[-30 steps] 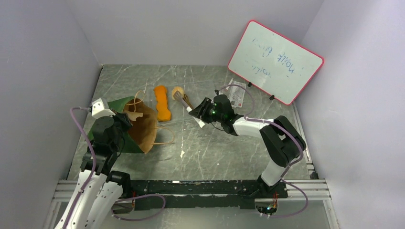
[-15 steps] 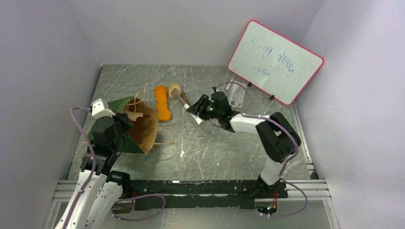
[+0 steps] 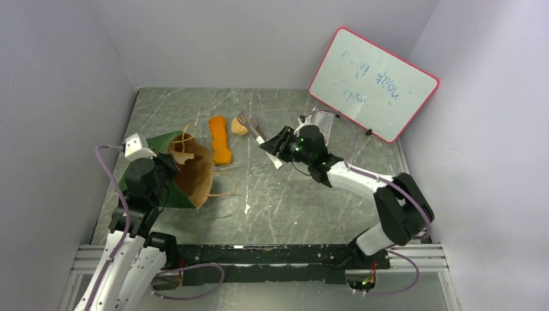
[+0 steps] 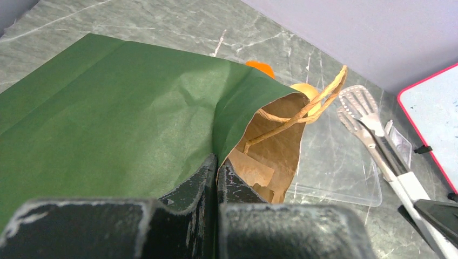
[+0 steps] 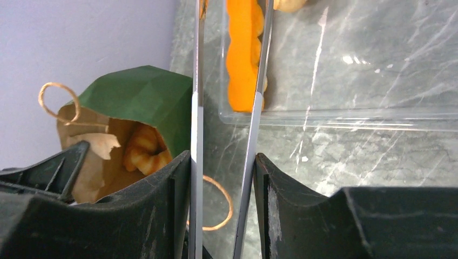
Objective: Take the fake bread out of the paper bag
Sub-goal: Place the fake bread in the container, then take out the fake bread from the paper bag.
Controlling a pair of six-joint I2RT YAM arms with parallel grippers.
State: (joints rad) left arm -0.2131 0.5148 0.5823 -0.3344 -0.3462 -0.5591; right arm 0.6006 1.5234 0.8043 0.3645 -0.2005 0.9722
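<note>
The right gripper (image 3: 280,146) clamps tongs (image 3: 257,135) above a clear tray (image 5: 335,115) beside the paper bag (image 4: 108,108); the tray holds 1 orange loaf (image 3: 220,140) and 1 bun (image 3: 239,127). The left gripper (image 4: 217,168) pinches the bag's rim; 1 croissant (image 5: 143,151) lies inside.

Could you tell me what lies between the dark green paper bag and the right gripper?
A long orange toy loaf on a clear plastic tray, as the top view shows.
</note>
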